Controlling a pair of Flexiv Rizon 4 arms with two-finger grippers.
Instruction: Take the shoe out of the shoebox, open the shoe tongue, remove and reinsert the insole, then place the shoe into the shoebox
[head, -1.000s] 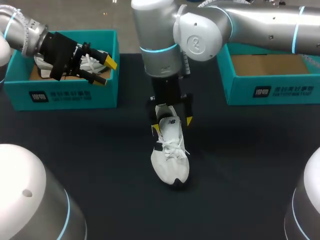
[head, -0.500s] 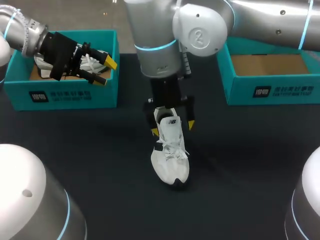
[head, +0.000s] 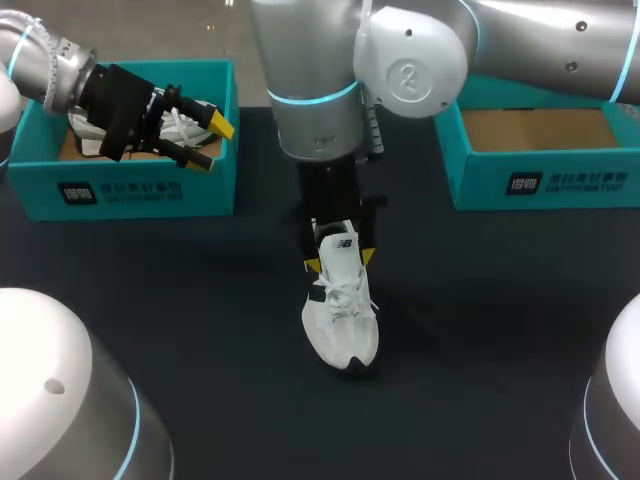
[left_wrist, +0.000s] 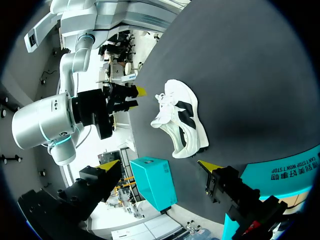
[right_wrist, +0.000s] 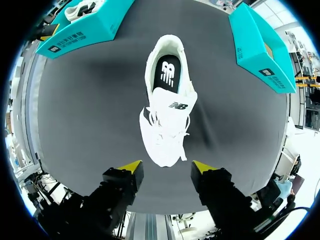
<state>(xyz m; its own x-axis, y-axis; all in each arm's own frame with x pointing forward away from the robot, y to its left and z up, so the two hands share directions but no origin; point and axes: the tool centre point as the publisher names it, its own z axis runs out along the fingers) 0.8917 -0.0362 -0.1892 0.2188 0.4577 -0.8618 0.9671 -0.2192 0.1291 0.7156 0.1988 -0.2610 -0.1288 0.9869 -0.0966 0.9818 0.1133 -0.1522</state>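
Plainly, the white shoe (head: 340, 310) sits upright on the dark table (head: 480, 300), well apart from the left shoebox (head: 130, 190). The right gripper (right_wrist: 165, 167) hangs over its heel, fingers spread and empty. The left gripper (head: 210, 143) hovers over that shoebox, fingers likewise apart, gripping nothing

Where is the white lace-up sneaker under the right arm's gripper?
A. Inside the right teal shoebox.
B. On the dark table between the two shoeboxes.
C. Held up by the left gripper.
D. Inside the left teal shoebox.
B: the white lace-up sneaker stands on the dark table between the left teal cardboard shoebox and the right teal cardboard shoebox, the right gripper open over it.
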